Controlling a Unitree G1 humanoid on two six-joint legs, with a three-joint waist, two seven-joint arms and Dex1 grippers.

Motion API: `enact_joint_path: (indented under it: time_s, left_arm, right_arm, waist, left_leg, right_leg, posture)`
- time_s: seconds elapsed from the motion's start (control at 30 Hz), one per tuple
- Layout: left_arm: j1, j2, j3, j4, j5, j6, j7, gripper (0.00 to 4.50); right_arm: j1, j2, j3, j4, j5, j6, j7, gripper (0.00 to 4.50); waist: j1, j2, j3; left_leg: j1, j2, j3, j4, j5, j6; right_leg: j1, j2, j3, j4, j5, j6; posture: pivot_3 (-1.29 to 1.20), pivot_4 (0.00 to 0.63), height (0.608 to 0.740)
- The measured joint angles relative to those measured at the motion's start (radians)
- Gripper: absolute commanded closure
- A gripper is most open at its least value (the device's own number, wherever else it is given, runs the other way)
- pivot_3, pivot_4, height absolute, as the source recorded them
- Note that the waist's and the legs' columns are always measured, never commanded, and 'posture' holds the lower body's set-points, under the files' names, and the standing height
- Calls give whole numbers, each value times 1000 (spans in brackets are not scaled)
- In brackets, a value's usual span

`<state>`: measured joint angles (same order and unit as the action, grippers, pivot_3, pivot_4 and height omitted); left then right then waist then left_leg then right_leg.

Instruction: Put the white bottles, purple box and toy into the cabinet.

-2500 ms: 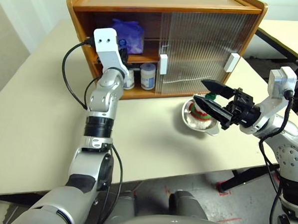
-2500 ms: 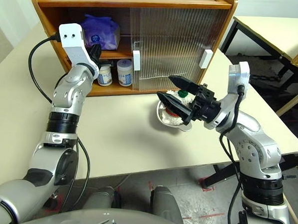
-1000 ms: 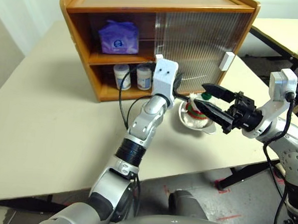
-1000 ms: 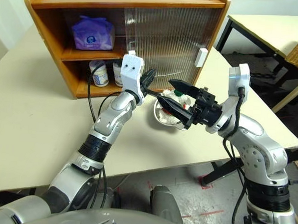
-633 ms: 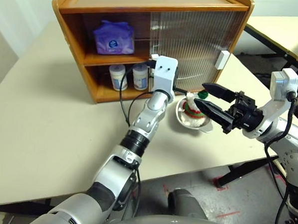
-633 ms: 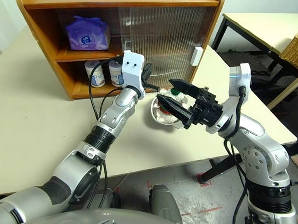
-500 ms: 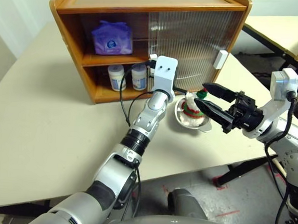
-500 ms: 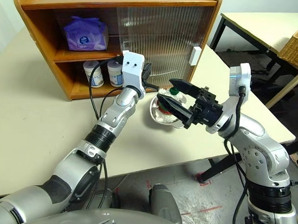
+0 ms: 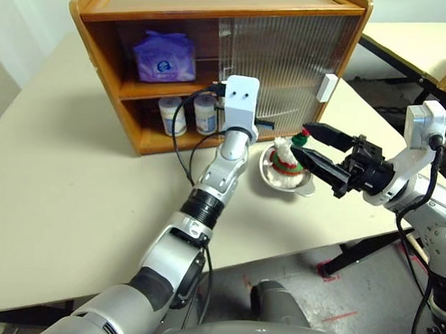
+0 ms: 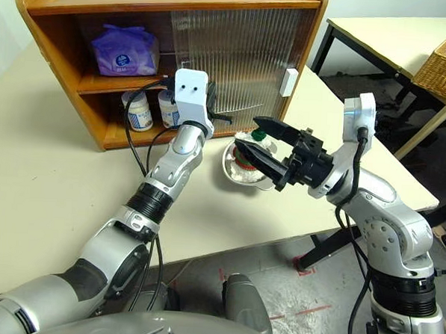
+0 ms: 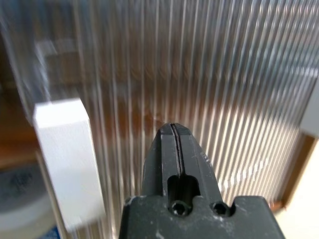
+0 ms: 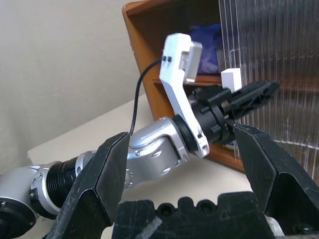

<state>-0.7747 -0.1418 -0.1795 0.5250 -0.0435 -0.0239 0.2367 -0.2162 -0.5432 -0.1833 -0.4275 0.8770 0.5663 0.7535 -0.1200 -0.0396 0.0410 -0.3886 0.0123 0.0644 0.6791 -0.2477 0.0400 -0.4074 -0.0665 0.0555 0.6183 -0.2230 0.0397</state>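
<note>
From the head camera, the left gripper has swung right, from before the open left compartment to before the ribbed sliding doors of the cabinet; its fingers are pressed together, holding nothing. The right gripper has not moved: it hangs spread wide and empty just right of the toy, which sits in the metal bowl on the table, near the cabinet's front. The purple box lies on the upper shelf in the open left half, and the two white bottles stand side by side on the lower shelf beneath it. The left forearm crosses the table between the robot and the open compartment, and the bowl stands right of it. The table's near edge runs under both arms; bare tabletop lies to the left of the cabinet. A second table with a wicker basket stands well apart at far right. In the left wrist view the closed fingertips point at the ribbed door just beside its white handle. In the right wrist view the spread fingers frame the left arm in front of the cabinet's open side.
</note>
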Motion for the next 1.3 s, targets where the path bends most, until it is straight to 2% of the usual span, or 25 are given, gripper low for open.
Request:
enact_joint_path:
  time_s: [0.23, 1.3]
  left_arm:
    - [49, 1, -11, -127, 9, 62, 13, 4473]
    - [177, -9, -19, -267, 57, 182, 125, 4473]
  right_arm:
    - [-9, 0, 1, 4, 0, 0, 12, 0]
    - [-40, -11, 4, 38, -1, 9, 44, 0]
  waist:
    - [1, 0, 0]
    - [15, 0, 0]
  left_leg:
    - [0, 0, 0, 0, 0, 0]
    - [0, 0, 0, 0, 0, 0]
  right_leg:
    - [0, 0, 0, 0, 0, 0]
    - [0, 0, 0, 0, 0, 0]
  posture:
    - [-141, 0, 740]
    - [-115, 0, 740]
